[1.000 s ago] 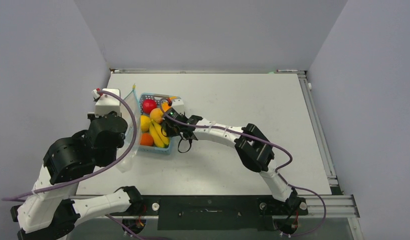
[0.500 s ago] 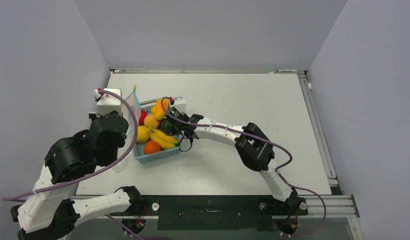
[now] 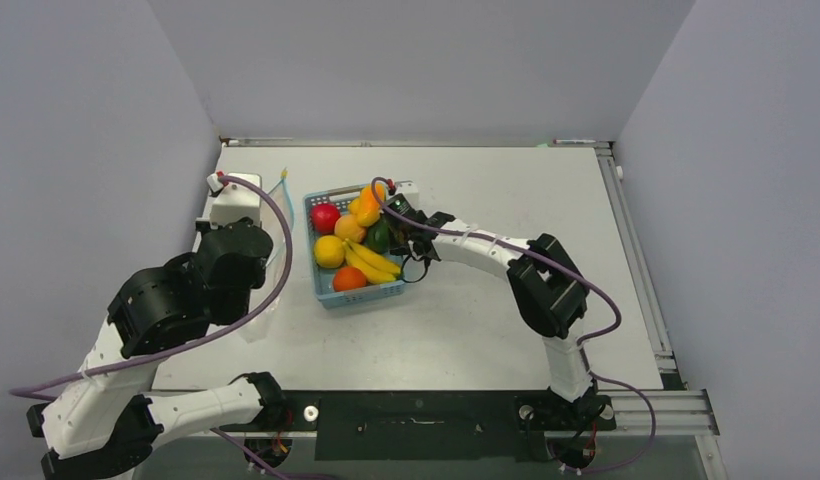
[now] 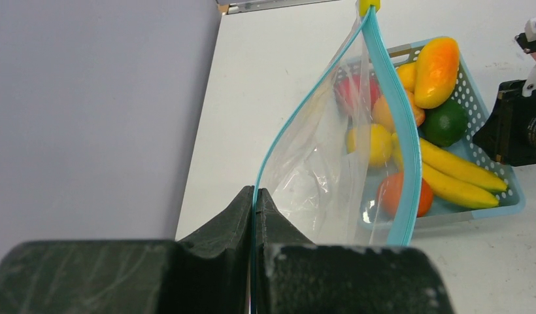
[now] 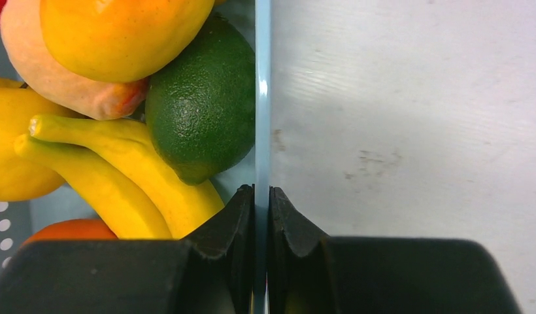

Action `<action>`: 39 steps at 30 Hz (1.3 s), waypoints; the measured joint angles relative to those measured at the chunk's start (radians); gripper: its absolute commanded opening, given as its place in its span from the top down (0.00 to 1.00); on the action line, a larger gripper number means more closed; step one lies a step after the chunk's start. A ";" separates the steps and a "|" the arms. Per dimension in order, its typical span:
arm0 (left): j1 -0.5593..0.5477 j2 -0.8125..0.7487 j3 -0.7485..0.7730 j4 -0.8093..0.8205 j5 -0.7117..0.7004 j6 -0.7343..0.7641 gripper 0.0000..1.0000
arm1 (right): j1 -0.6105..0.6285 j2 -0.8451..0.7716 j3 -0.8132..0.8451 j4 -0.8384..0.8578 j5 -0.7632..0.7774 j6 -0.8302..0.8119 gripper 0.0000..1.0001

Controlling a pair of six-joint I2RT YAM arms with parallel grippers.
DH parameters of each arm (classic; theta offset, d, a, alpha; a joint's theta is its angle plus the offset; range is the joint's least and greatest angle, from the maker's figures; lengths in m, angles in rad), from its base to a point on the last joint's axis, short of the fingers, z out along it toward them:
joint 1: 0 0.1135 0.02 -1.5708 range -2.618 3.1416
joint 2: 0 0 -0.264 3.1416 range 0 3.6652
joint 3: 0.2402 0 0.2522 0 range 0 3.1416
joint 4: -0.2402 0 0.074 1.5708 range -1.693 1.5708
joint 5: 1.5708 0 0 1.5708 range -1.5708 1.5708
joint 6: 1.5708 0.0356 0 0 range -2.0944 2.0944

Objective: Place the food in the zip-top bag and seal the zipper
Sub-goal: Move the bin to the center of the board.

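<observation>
Black right pincer (image 5: 262, 193) tight on basket rim (image 5: 262, 78), left pincer (image 4: 254, 196) on zip-top bag (image 4: 311, 170)

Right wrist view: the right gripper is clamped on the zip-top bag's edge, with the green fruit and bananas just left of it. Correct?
No. The right gripper is shut on the wall of the light-blue basket, not the zip-top bag, as the right wrist view shows. The green fruit and bananas are just left of it.
</observation>
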 measured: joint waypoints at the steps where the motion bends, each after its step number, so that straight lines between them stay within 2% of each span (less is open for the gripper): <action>1: 0.000 0.003 -0.002 0.005 0.002 0.001 1.00 | -0.013 -0.010 -0.014 0.000 -0.005 -0.012 0.95; 16: 0.000 0.040 -0.055 0.092 0.045 0.024 1.00 | -0.230 -0.202 -0.251 -0.026 -0.119 -0.238 0.95; 24: 0.001 0.063 -0.076 0.151 0.082 0.045 1.00 | -0.310 -0.257 -0.294 -0.092 -0.088 -0.290 0.94; 28: 0.001 0.069 -0.096 0.184 0.100 0.063 1.00 | -0.327 -0.298 -0.327 -0.119 -0.063 -0.298 0.85; 35: 0.001 0.075 -0.130 0.226 0.122 0.082 1.00 | -0.346 -0.320 -0.334 -0.163 -0.041 -0.310 0.57; 39: 0.001 0.074 -0.141 0.237 0.127 0.083 1.00 | -0.346 -0.327 -0.334 -0.178 -0.041 -0.314 0.53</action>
